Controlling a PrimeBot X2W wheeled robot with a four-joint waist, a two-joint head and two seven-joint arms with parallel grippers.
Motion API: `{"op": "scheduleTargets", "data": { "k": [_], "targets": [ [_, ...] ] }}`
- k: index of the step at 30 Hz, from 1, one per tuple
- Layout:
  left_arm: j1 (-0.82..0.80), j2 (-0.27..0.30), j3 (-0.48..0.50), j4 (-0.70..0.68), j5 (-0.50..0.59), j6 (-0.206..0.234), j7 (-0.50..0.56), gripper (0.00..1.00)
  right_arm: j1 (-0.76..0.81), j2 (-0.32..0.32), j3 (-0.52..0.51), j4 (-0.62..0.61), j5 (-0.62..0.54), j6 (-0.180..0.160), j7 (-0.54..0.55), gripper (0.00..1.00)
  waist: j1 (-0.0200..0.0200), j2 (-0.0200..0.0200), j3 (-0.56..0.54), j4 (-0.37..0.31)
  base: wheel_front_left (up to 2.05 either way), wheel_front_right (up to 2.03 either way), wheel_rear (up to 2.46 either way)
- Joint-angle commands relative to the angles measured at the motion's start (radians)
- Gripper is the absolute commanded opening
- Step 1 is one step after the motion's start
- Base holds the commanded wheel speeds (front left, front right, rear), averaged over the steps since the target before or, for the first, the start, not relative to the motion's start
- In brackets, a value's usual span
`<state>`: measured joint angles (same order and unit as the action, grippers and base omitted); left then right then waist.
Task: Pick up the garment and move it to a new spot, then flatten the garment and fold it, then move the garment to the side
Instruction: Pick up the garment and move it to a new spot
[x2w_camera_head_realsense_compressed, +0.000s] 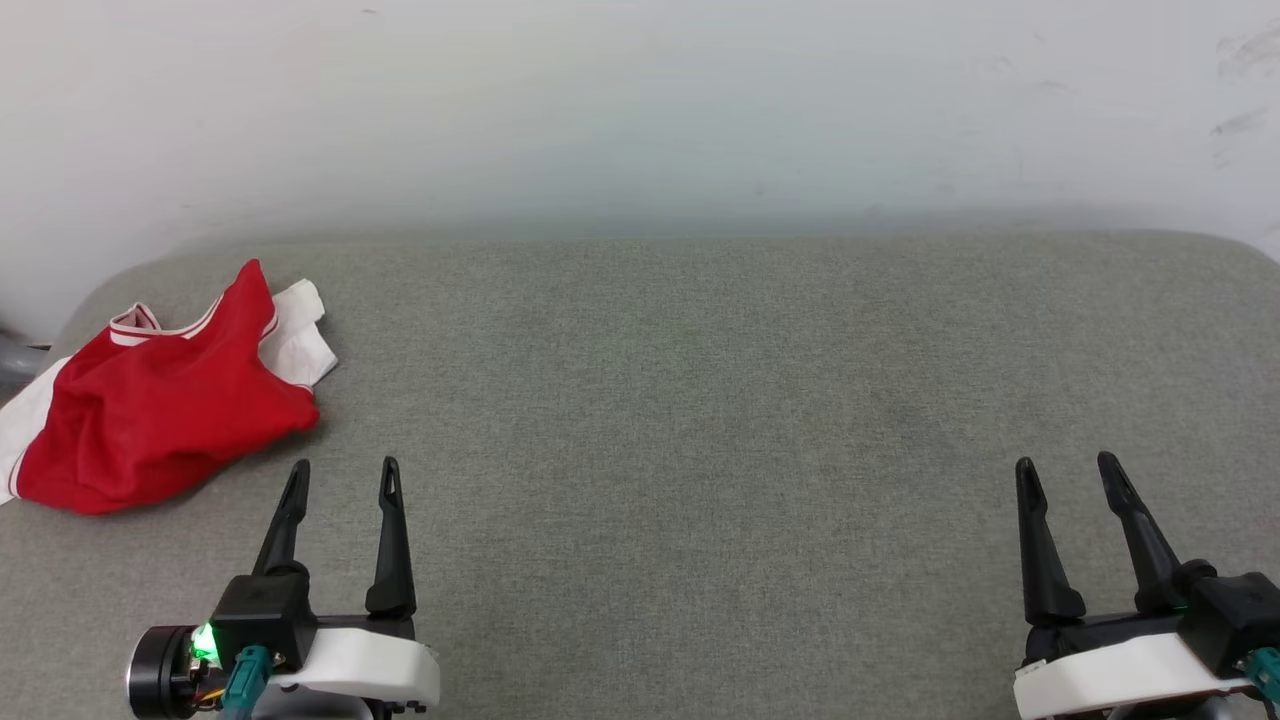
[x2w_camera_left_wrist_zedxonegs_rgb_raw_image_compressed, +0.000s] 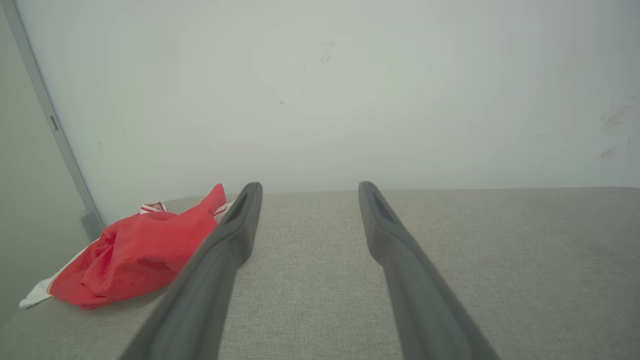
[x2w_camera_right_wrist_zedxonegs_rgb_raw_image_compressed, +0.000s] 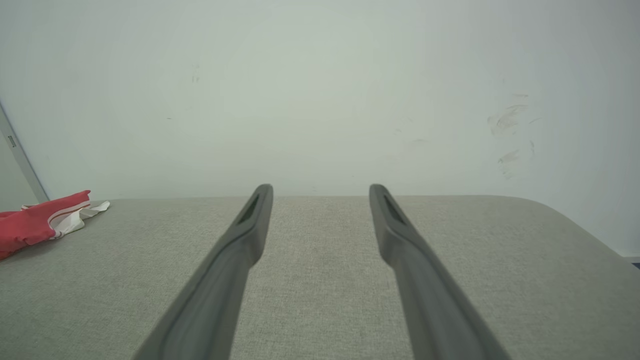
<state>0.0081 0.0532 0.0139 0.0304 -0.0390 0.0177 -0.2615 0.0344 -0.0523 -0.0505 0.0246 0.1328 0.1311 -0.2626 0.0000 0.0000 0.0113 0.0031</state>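
Both wide open, empty: left gripper, right gripper. Sits crumpled at far left of grey fabric surface: red jersey T-shirt with white sleeves, ahead-left of nearer left gripper.

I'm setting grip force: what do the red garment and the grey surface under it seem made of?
The garment looks like thin, soft cloth, matte red and white: it slumps in loose crumpled folds. The surface seems covered in matte grey woven fabric: a fine weave shows, and its corners are rounded. Whether it is padded cannot be told.
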Motion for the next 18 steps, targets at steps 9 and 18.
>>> {"op": "scheduleTargets", "data": {
  "k": [9, 18],
  "targets": [
    [-0.008, -0.002, 0.008, 0.006, -0.001, 0.000, -0.005, 1.00, 0.009, 0.004, 0.002, -0.006, 0.002, -0.001, -0.003, 1.00, 0.0000, 0.0000, 0.005, 0.052, 0.00, 0.00, 0.00],
    [-0.011, -0.003, 0.029, 0.010, -0.007, 0.003, -0.005, 1.00, 0.012, 0.004, 0.019, -0.008, -0.001, -0.001, -0.003, 1.00, 0.0000, 0.0000, 0.011, 0.158, 0.00, 0.00, 0.00]
  ]
}}
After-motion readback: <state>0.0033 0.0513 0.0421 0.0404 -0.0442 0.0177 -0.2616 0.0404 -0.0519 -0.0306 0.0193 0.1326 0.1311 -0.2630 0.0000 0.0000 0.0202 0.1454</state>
